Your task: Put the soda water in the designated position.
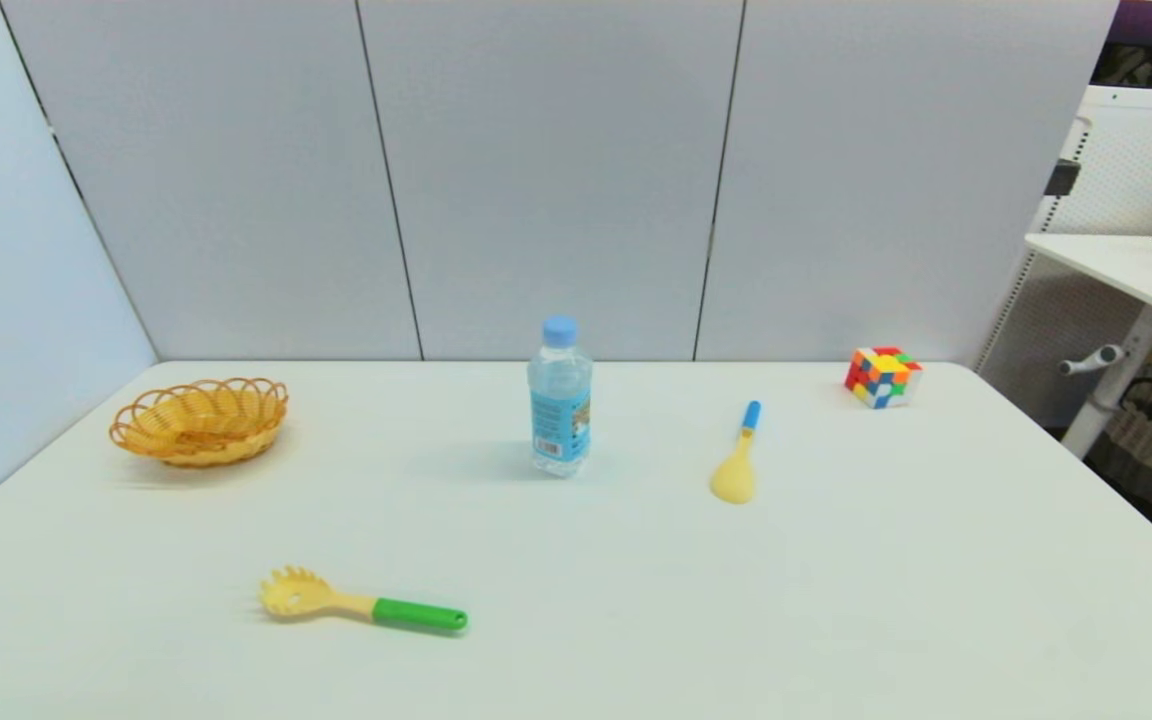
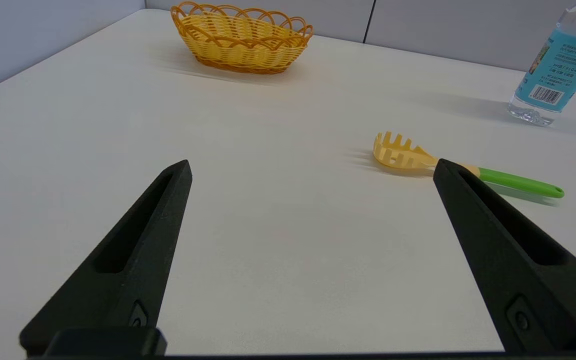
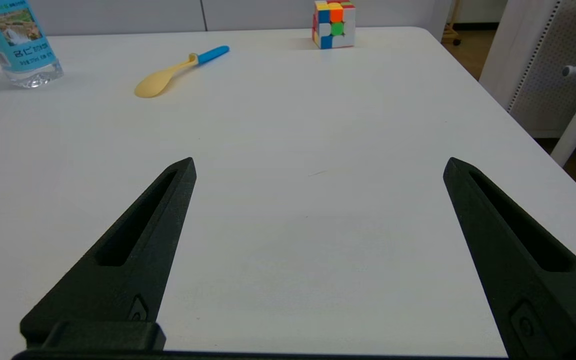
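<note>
The soda water [image 1: 560, 398] stands upright near the middle of the white tabletop [image 1: 836, 600], toward its far side, blue cap on and nothing touching it. Neither arm shows in the head view.

In its wrist view, the left end effector [image 2: 312, 167] hangs low over the near left part of the tabletop, its two black fingers [image 2: 133, 250] spread wide apart and holding nothing. It points toward the far side, with a yellow pasta fork with a green handle [image 2: 448, 167] lying just ahead on its right and a woven yellow basket [image 2: 242, 37] far off at the left edge. The bottle stands well beyond it to the right.

The right end effector [image 3: 318, 165] sits in a matching pose over the near right part, fingers [image 3: 133, 250] likewise wide apart and empty above bare surface. Ahead of it lie a yellow spoon with a blue handle [image 3: 178, 70] just right of the bottle, and a coloured puzzle cube [image 3: 333, 24] near the far right corner.
</note>
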